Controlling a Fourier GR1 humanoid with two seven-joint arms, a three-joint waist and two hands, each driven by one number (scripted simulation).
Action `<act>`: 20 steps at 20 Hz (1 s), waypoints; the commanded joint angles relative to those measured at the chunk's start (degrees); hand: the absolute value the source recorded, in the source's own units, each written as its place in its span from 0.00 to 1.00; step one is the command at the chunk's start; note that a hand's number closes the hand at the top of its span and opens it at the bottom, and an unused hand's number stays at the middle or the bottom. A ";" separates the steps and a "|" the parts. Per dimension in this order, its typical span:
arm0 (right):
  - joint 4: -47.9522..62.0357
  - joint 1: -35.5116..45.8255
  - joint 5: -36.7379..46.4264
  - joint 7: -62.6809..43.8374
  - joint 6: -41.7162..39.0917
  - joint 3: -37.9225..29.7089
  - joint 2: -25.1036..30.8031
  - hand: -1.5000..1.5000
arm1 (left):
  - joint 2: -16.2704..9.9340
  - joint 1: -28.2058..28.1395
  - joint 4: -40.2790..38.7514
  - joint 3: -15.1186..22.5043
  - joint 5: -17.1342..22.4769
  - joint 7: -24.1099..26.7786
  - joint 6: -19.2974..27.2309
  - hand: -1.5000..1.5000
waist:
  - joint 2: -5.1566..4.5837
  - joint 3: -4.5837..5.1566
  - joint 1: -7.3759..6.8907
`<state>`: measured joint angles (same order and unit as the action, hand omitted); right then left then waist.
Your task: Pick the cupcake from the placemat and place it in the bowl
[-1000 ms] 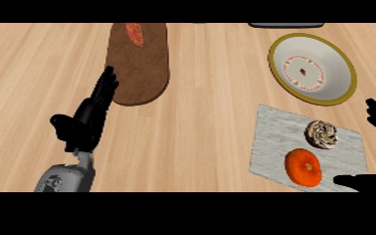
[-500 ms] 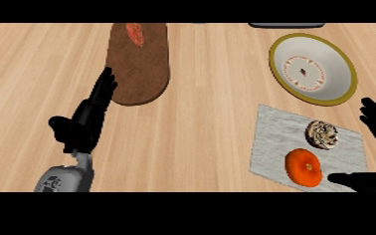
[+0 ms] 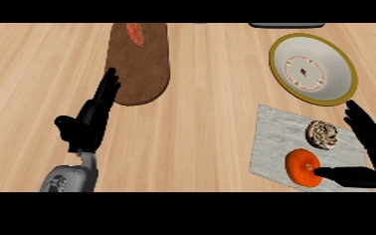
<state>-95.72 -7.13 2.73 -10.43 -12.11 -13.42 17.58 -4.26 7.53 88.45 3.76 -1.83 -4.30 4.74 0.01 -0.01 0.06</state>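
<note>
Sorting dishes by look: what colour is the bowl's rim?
Olive-gold rim on the bowl, white inside; head view.

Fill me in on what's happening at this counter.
The robot's right hand is open around the cupcake on the grey placemat, fingers beyond it and thumb near an orange item. Nothing is lifted yet; the bowl holds no cupcake. The left hand rests open beside a brown board.
</note>
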 commanded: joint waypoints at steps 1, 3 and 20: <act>5.08 1.55 0.58 3.46 -0.54 -2.34 -0.41 0.00 | 0.20 2.14 3.45 -0.54 0.07 -5.56 0.13 0.50 | 0.01 0.00 -0.01; 5.45 0.90 4.08 4.91 -0.28 -0.09 -2.23 0.00 | 0.84 -0.62 3.13 0.15 -1.12 -3.61 0.00 0.50 | 0.01 0.00 -0.02; 17.12 4.69 18.49 13.15 2.01 6.39 -0.59 1.00 | 0.77 1.30 -0.09 -1.95 -0.89 -1.77 -1.23 0.50 | -0.03 0.00 -0.11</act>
<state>-79.88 -1.33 17.31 -1.95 -9.46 -10.83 16.80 -3.13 8.29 88.80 2.68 -3.31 -5.42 3.92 0.13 0.17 0.00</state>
